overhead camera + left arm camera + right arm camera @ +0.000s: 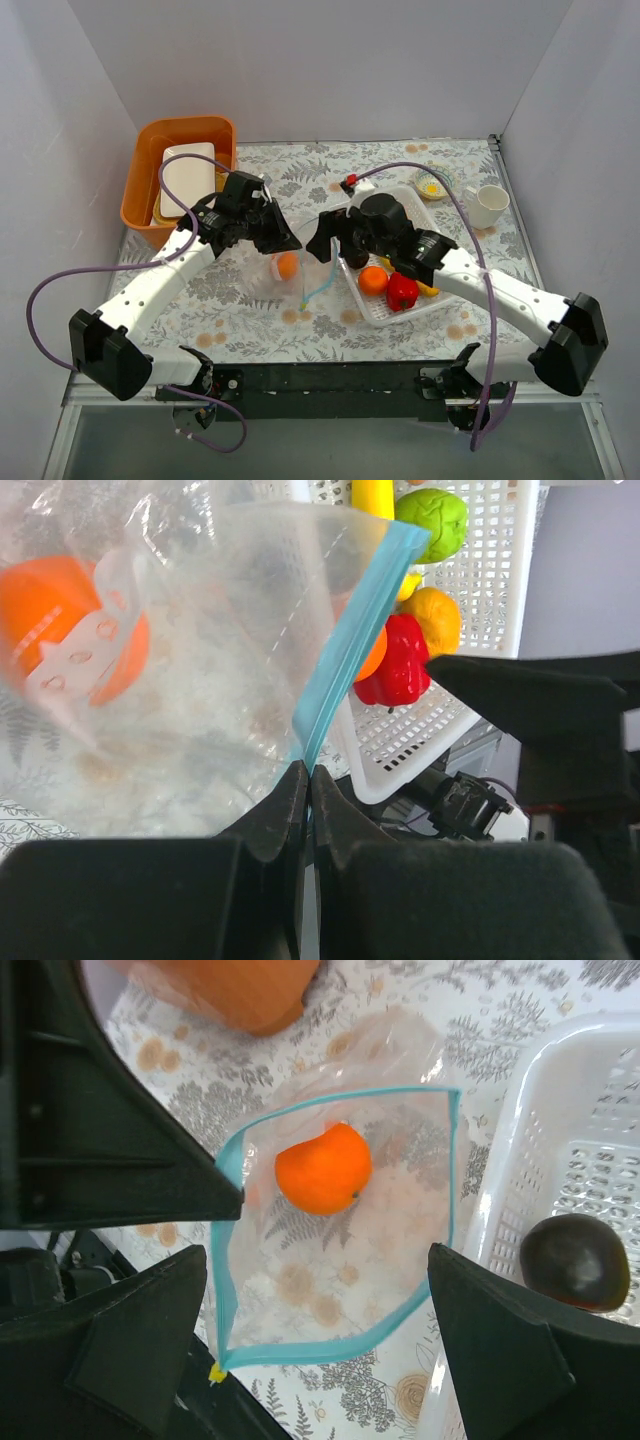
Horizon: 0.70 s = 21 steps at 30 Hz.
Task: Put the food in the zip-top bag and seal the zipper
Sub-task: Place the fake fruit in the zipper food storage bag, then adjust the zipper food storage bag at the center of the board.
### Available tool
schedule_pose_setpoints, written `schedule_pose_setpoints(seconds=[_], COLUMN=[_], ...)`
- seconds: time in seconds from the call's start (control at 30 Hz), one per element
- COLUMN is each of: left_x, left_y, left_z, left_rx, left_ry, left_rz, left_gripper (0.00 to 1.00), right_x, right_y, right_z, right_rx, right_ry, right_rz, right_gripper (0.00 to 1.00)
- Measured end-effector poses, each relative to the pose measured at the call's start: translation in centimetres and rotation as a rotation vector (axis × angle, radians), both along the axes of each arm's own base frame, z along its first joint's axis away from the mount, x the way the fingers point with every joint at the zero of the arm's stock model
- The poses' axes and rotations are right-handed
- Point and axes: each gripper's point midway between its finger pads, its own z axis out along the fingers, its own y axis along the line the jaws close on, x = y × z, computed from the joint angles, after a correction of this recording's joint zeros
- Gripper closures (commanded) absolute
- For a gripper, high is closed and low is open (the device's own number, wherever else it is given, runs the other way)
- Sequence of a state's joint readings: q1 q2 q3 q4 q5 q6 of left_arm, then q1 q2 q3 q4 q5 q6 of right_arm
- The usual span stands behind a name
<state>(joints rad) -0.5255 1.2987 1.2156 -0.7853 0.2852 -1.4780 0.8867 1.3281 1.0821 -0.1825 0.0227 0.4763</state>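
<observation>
The clear zip-top bag (278, 277) hangs from my left gripper between the arms, its mouth held open. One orange (323, 1168) sits inside it. My left gripper (308, 772) is shut on the light blue zipper strip (350, 650) at the mouth's edge. My right gripper (320, 1335) is open and empty, hovering just above the open mouth. The rest of the food is in the white basket (385, 312): an orange (373, 280), a red pepper piece (402, 291), a green ball (432, 520), a dark purple ball (575, 1260), a round yellow fruit and a banana (372, 495).
An orange bin (147, 165) holding white items stands at the back left. A white cup (487, 205) and a small dish (432, 185) are at the back right. The white basket lies close to the right of the bag.
</observation>
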Motion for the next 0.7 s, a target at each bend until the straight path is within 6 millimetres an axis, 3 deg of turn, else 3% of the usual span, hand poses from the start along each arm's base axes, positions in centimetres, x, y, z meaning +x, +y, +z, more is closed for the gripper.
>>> schedule_pose_setpoints(seconds=[0.1, 0.17, 0.27, 0.4, 0.5, 0.53, 0.6, 0.63, 0.7], left_x=[0.2, 0.5, 0.7, 0.7, 0.8, 0.8, 0.8, 0.8, 0.8], left_y=[-0.1, -0.2, -0.3, -0.2, -0.2, -0.2, -0.1, -0.1, 0.0], left_z=[0.7, 1.2, 1.8, 1.8, 1.8, 1.8, 1.9, 1.9, 2.0], left_rx=[-0.009, -0.015, -0.021, -0.022, -0.023, -0.023, -0.024, -0.025, -0.027], left_ry=[-0.013, -0.027, -0.04, -0.037, -0.035, -0.035, -0.036, -0.037, -0.04], left_rz=[0.003, 0.006, 0.011, 0.017, 0.022, 0.023, 0.027, 0.029, 0.031], left_gripper=[1.0, 1.0, 1.0, 1.0, 1.0, 1.0, 1.0, 1.0, 1.0], right_x=[-0.3, -0.7, -0.9, -1.1, -1.1, -1.1, -1.2, -1.3, -1.4], right_y=[-1.7, -3.0, -3.9, -3.8, -3.1, -2.9, -2.6, -2.4, -2.3], right_z=[2.2, 2.6, 1.9, -1.1, -3.7, -4.6, -6.1, -6.7, -7.6], right_rx=[0.047, 0.06, 0.056, 0.006, -0.04, -0.055, -0.083, -0.093, -0.111], right_ry=[-0.041, -0.045, -0.023, 0.054, 0.12, 0.143, 0.178, 0.192, 0.21], right_rz=[-0.054, -0.094, -0.124, -0.13, -0.122, -0.119, -0.106, -0.1, -0.09], right_gripper=[0.02, 0.07, 0.11, 0.2, 0.36, 0.52, 0.71, 0.96, 0.99])
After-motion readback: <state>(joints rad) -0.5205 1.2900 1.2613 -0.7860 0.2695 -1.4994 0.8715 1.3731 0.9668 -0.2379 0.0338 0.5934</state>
